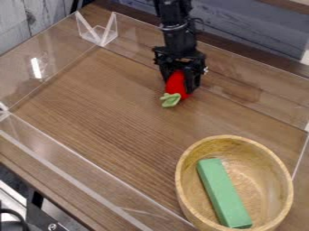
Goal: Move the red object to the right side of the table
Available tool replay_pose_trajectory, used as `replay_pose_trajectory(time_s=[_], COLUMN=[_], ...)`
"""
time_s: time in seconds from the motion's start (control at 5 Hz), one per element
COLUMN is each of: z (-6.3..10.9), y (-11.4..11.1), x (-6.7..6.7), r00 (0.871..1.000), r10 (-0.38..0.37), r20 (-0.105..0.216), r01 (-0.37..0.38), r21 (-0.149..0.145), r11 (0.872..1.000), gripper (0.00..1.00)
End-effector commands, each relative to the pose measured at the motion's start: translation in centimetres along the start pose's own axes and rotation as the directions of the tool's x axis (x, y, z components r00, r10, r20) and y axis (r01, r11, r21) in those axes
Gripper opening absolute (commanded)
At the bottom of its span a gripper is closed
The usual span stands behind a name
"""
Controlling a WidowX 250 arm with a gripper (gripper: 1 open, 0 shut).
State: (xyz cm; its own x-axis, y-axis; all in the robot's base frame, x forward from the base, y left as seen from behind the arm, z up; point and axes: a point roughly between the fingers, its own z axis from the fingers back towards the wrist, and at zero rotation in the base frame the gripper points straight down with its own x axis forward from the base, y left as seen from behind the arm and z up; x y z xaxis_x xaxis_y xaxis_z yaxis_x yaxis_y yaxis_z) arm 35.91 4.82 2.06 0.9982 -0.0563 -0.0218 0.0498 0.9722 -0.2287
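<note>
The end effector (179, 72) is set around the red toy fruit (176, 85), beyond the wooden bowl (193, 182) on the counter (103, 108); its exact opening and grip cannot be told; light, smooth handling is expected, best gripped mid-body.

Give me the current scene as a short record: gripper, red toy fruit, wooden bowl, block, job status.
gripper: black metal gripper, at the red fruit; grip unclear
fruit: small rounded red toy fruit with light-green leafy end, at the gripper, upper middle of view
bowl: round light-wood bowl, lower right of view
block: green rectangular block, lying inside the bowl
surface: brown wood-grain tabletop
job status: placement unconfirmed
</note>
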Motion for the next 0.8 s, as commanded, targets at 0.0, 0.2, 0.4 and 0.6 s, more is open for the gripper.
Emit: replay_pose_trajectory(time_s=[0.0,0.2,0.4,0.6], z=[3.7,6.1,5.9,4.7], y=[0.1,-1.5,-4.4,-5.9], x=[-0.5,-1.0,-0.8,-0.5], r00=[0.995,0.989,0.984,0.979], r10=[0.013,-0.027,-0.094,-0.141], r20=[0.098,0.143,0.150,0.146], r01=[-0.014,0.027,0.095,0.143], r21=[0.008,0.002,-0.005,-0.008], r11=[1.000,1.000,0.995,0.990], gripper=[0.00,0.00,0.00,0.00])
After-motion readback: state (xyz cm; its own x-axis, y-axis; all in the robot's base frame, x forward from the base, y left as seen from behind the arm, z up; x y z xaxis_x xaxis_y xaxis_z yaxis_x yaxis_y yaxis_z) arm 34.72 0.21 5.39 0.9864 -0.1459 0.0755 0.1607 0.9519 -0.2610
